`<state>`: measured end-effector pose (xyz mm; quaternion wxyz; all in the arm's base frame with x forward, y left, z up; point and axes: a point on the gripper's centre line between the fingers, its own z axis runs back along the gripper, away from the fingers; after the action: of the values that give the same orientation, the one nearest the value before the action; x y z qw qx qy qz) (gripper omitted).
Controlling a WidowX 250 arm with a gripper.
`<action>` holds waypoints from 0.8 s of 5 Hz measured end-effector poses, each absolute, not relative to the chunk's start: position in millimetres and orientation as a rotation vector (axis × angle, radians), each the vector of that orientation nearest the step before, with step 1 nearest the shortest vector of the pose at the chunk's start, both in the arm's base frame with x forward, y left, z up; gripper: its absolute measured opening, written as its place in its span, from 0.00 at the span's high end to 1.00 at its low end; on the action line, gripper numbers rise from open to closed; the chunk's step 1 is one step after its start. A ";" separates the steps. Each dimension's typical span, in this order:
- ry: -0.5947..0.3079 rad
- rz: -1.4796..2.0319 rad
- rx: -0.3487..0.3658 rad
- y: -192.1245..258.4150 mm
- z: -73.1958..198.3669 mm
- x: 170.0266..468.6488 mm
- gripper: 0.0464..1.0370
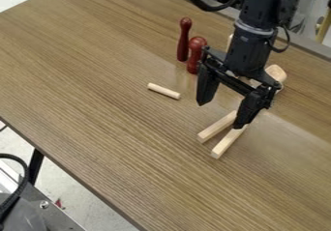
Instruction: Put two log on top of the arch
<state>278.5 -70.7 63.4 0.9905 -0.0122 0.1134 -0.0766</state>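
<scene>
Black, the gripper [221,115] is held with its fingers spread in the camera view. Two square-edged wooden sticks [229,142] are seen at its six o'clock, a dowel [163,91] at ten, dark-red pins [195,56] at eleven, a partly hidden pale wooden piece [277,74] between one and two.

Lettering check, from where I work: no text, label, brand, number or sign that I can read.
</scene>
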 end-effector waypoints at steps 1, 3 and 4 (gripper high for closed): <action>0.264 -0.152 -0.019 -69.8 53.4 274.7 0.04; 0.287 -0.144 -0.016 -69.8 44.6 273.6 0.04; 0.291 -0.150 -0.022 -73.1 40.8 273.4 0.04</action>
<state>273.4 -73.1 40.8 0.9866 -0.0108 0.1449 -0.0744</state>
